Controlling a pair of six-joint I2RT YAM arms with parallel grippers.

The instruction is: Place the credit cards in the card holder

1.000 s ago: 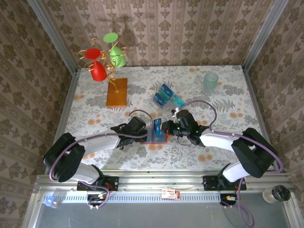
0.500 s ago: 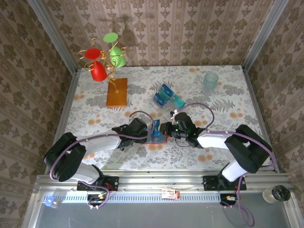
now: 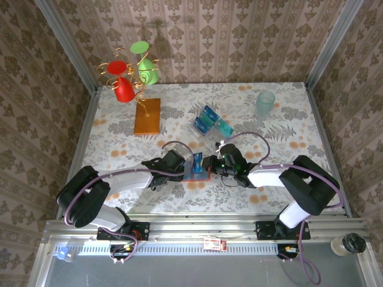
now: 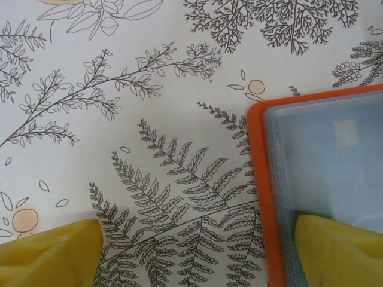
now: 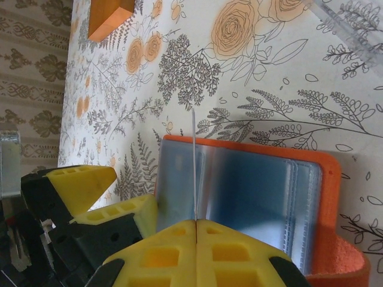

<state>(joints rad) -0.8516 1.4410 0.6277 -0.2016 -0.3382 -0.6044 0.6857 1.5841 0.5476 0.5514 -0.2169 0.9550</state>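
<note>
The left gripper (image 4: 194, 254) is standing wide apart, one pad (image 4: 338, 251) resting on the open card holder (image 4: 260, 179). The right gripper (image 5: 196, 222) is pinching one upright credit card (image 5: 194, 173) above the holder, edge-on at the wrist, showing its blue face from above. The other credit cards (image 3: 209, 122) are lying beyond both grippers.

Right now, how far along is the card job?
Done: the card holder lies open; whether any cards sit inside, can't tell. In hand: right gripper, jaws shut, holds one credit card upright over it; left gripper, jaws open, has one finger over the holder. Left: seat that card, then the spare cards farther back.
</note>
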